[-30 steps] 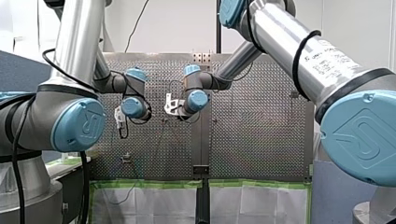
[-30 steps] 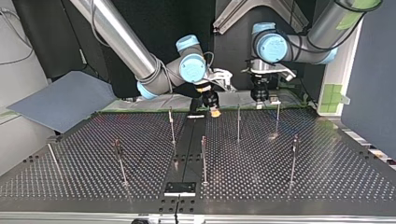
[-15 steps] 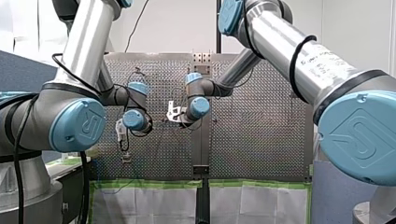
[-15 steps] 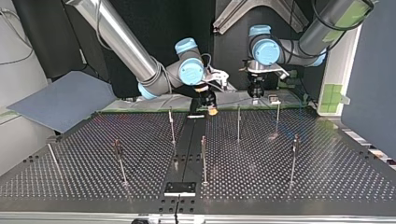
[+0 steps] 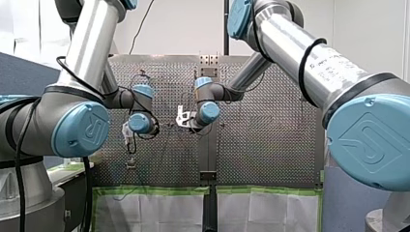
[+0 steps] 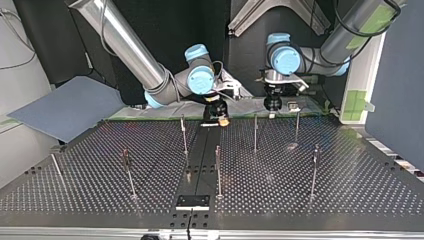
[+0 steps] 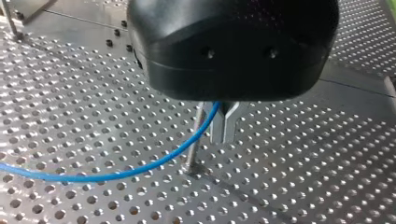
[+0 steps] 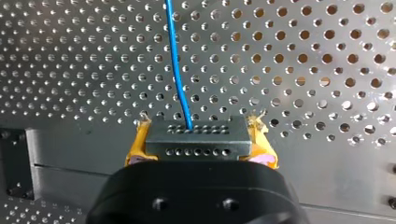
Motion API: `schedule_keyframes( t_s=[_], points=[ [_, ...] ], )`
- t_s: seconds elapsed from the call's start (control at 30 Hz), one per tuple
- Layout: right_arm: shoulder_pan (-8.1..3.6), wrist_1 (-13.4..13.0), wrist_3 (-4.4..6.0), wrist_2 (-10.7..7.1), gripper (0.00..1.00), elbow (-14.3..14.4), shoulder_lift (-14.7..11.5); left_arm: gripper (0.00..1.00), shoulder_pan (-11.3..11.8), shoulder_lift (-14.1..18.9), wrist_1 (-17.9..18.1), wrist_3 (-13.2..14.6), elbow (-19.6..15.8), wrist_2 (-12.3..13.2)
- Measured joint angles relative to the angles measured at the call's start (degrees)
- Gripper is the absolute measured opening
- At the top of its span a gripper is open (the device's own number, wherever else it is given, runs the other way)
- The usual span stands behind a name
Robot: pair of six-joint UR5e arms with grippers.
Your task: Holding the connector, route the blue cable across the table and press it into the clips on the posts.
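In the right wrist view my right gripper [image 8: 198, 139] is shut on a dark grey connector [image 8: 196, 135], its yellow pads [image 8: 139, 142] pressing on both sides. The blue cable [image 8: 177, 70] leaves the connector and runs ahead over the perforated table. In the left wrist view my left gripper [image 7: 223, 139] has its metal fingers [image 7: 229, 123] shut with the blue cable [image 7: 140, 170] coming out between them, close beside a thin post [image 7: 194, 140]. Across the table both grippers hang low at the far edge: my right gripper [image 6: 220, 119] near the middle, my left gripper [image 6: 272, 104] to its right.
Several thin posts stand on the perforated table [image 6: 350, 190], among them one [image 6: 183, 135] near my right gripper and two [image 6: 255, 132] [image 6: 297, 125] near my left. A black plate [image 6: 192, 201] sits at the near edge. A blue-grey sheet [image 6: 65, 107] lies off the table's left.
My left gripper has come down towards the table and shifted a little to the top view's left. My right gripper has also drifted slightly to that view's left.
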Motion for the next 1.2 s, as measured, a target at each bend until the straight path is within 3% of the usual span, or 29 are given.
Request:
schedule_keyframes(
  t_s=[0.37, 0.8, 1.03, 1.2],
  points=[
    [-0.35, -0.06, 0.00, -1.09, 0.00, -1.16, 0.00, 0.00, 0.49, 0.00, -0.79, -0.49, 1.61, 0.42],
    [-0.13, 1.34, -0.08, -1.70, 0.00, -1.20, -0.06, 0.00, -0.93, 0.09, -6.61, 1.50, 1.25, -2.91],
    [-0.08, 2.62, -0.09, -1.70, 0.00, -1.19, -0.65, 0.00, -1.61, 1.67, -9.64, 1.14, 0.38, -2.76],
    [-0.33, 2.69, -0.02, -1.71, 0.00, -1.19, -2.13, 0.00, -1.72, 2.56, -9.55, 0.35, 0.33, -2.41]
  ],
)
